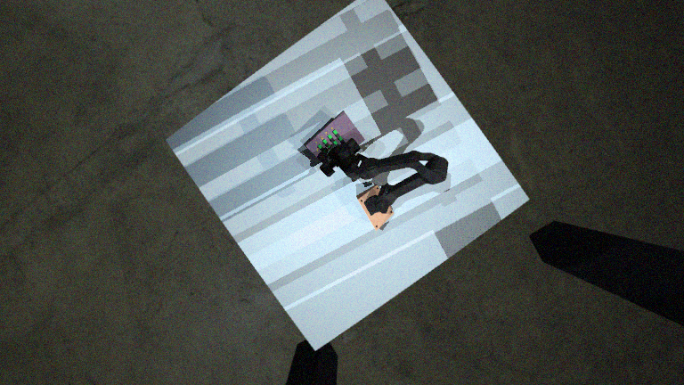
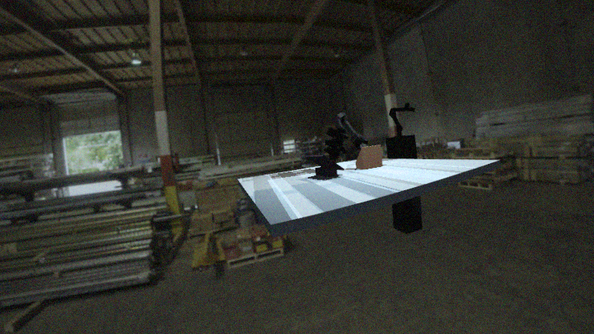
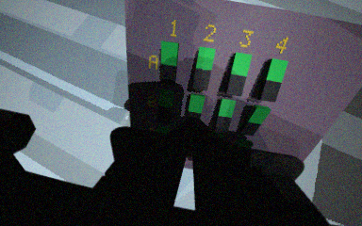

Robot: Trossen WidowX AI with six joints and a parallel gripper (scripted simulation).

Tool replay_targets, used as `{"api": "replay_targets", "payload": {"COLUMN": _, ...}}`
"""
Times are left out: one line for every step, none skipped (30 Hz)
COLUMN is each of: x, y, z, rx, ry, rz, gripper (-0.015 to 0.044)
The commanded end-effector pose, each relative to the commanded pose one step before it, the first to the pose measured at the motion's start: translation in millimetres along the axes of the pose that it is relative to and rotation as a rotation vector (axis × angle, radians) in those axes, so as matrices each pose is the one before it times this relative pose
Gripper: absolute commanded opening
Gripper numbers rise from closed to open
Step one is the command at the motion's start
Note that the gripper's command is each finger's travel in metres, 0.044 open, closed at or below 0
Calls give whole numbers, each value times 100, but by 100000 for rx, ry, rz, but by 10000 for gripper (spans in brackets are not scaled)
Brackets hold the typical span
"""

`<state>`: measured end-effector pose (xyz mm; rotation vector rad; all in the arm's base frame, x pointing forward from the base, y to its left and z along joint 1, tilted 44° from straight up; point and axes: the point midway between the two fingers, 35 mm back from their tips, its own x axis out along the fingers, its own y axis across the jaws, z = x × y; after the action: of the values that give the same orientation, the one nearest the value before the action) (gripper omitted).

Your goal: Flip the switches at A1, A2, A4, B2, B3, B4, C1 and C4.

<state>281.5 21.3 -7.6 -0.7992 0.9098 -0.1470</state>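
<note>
The purple switch panel (image 1: 347, 126) (image 3: 313, 71) has yellow labels and green-and-dark switches. In the wrist view, A1 (image 3: 170, 54), A2 (image 3: 205, 58), A3 (image 3: 241, 64) and A4 (image 3: 277, 71) show green far halves and dark near halves. B2 (image 3: 196, 104), B3 (image 3: 226, 108) and B4 (image 3: 258, 115) also show green. B1 (image 3: 165, 98) lies in dark shadow. Row C is mostly hidden behind the fingers or in shadow. Which ends are raised is hard to tell. My gripper (image 3: 193, 121) is shut and empty, its tips just on the near side of B2; contact cannot be told.
The panel stands on a striped pale table (image 1: 313, 280) (image 2: 420, 175). The arm's orange base plate (image 1: 375, 219) is near the table's middle. The black arm (image 1: 398, 161) reaches from it to the panel. Shadow falls across the panel's left part.
</note>
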Motion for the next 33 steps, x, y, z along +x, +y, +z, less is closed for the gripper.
{"api": "replay_targets", "payload": {"x": 57, "y": 43, "z": 41, "rx": -146, "ry": -239, "rz": 323, "gripper": 0}}
{"api": "replay_targets", "payload": {"x": 13, "y": 0, "z": -1, "rx": 0, "ry": 0, "rz": -1, "gripper": 0}}
{"api": "replay_targets", "payload": {"x": 13, "y": 0, "z": -1, "rx": 0, "ry": 0, "rz": -1, "gripper": 0}}
{"api": "replay_targets", "payload": {"x": 13, "y": 0, "z": -1, "rx": 0, "ry": 0, "rz": -1, "gripper": 0}}
{"api": "replay_targets", "payload": {"x": 13, "y": 0, "z": -1, "rx": 0, "ry": 0, "rz": -1, "gripper": 0}}
{"api": "replay_targets", "payload": {"x": 13, "y": 0, "z": -1, "rx": 0, "ry": 0, "rz": -1, "gripper": 0}}
{"api": "replay_targets", "payload": {"x": -205, "y": -8, "z": 1, "rx": 174, "ry": 317, "rz": -218, "gripper": 0}}
{"api": "replay_targets", "payload": {"x": -492, "y": 93, "z": 103, "rx": 19, "ry": 284, "rz": 273, "gripper": 0}}
{"api": "replay_targets", "payload": {"x": -844, "y": 124, "z": 139, "rx": -6, "ry": 440, "rz": 360, "gripper": 0}}
{"api": "replay_targets", "payload": {"x": -1071, "y": 100, "z": 100, "rx": 50, "ry": 563, "rz": 293, "gripper": 0}}
{"api": "replay_targets", "payload": {"x": -1106, "y": 32, "z": 35, "rx": 1, "ry": 486, "rz": 113, "gripper": 0}}
{"api": "replay_targets", "payload": {"x": -1130, "y": -40, "z": -27, "rx": -56, "ry": 381, "rz": -61, "gripper": 0}}
{"api": "replay_targets", "payload": {"x": -921, "y": -87, "z": -65, "rx": -82, "ry": 221, "rz": -169, "gripper": 0}}
{"api": "replay_targets", "payload": {"x": -556, "y": -77, "z": -57, "rx": -64, "ry": 93, "rz": -150, "gripper": 0}}
{"api": "replay_targets", "payload": {"x": -186, "y": -30, "z": -22, "rx": -24, "ry": 24, "rz": -58, "gripper": 0}}
{"api": "replay_targets", "payload": {"x": 0, "y": 0, "z": 0, "rx": 0, "ry": 0, "rz": 0, "gripper": 0}}
{"api": "replay_targets", "payload": {"x": 0, "y": 0, "z": 0, "rx": 0, "ry": 0, "rz": 0, "gripper": 0}}
{"api": "replay_targets", "payload": {"x": 0, "y": 0, "z": 0, "rx": 0, "ry": 0, "rz": 0, "gripper": 0}}
{"api": "replay_targets", "payload": {"x": 4, "y": -169, "z": 9, "rx": 0, "ry": 25, "rz": 20, "gripper": 0}}
{"api": "replay_targets", "payload": {"x": 10, "y": -508, "z": 21, "rx": -3, "ry": 57, "rz": 40, "gripper": 0}}
{"api": "replay_targets", "payload": {"x": 7, "y": -854, "z": 12, "rx": -21, "ry": 39, "rz": -1, "gripper": 0}}
{"api": "replay_targets", "payload": {"x": -6, "y": -862, "z": -17, "rx": -43, "ry": -25, "rz": -90, "gripper": 0}}
{"api": "replay_targets", "payload": {"x": -10, "y": -520, "z": -24, "rx": -38, "ry": -44, "rz": -99, "gripper": 0}}
{"api": "replay_targets", "payload": {"x": -4, "y": -174, "z": -10, "rx": -15, "ry": -19, "rz": -41, "gripper": 0}}
{"api": "replay_targets", "payload": {"x": 0, "y": 0, "z": 0, "rx": 0, "ry": 0, "rz": 0, "gripper": 0}}
{"api": "replay_targets", "payload": {"x": 157, "y": 17, "z": 1, "rx": 40, "ry": -51, "rz": 53, "gripper": 0}}
{"api": "replay_targets", "payload": {"x": 468, "y": 41, "z": -3, "rx": 112, "ry": -170, "rz": 140, "gripper": 0}}
{"api": "replay_targets", "payload": {"x": 755, "y": 34, "z": -11, "rx": 104, "ry": -417, "rz": 120, "gripper": 0}}
{"api": "replay_targets", "payload": {"x": 925, "y": -19, "z": -23, "rx": -31, "ry": -781, "rz": -72, "gripper": 0}}
{"api": "replay_targets", "payload": {"x": 685, "y": -57, "z": -43, "rx": -98, "ry": -698, "rz": -197, "gripper": 0}}
{"api": "replay_targets", "payload": {"x": 397, "y": -51, "z": -37, "rx": -92, "ry": -455, "rz": -180, "gripper": 0}}
{"api": "replay_targets", "payload": {"x": 130, "y": -19, "z": -14, "rx": -35, "ry": -156, "rz": -70, "gripper": 0}}
{"api": "replay_targets", "payload": {"x": 0, "y": 0, "z": 0, "rx": 0, "ry": 0, "rz": 0, "gripper": 0}}
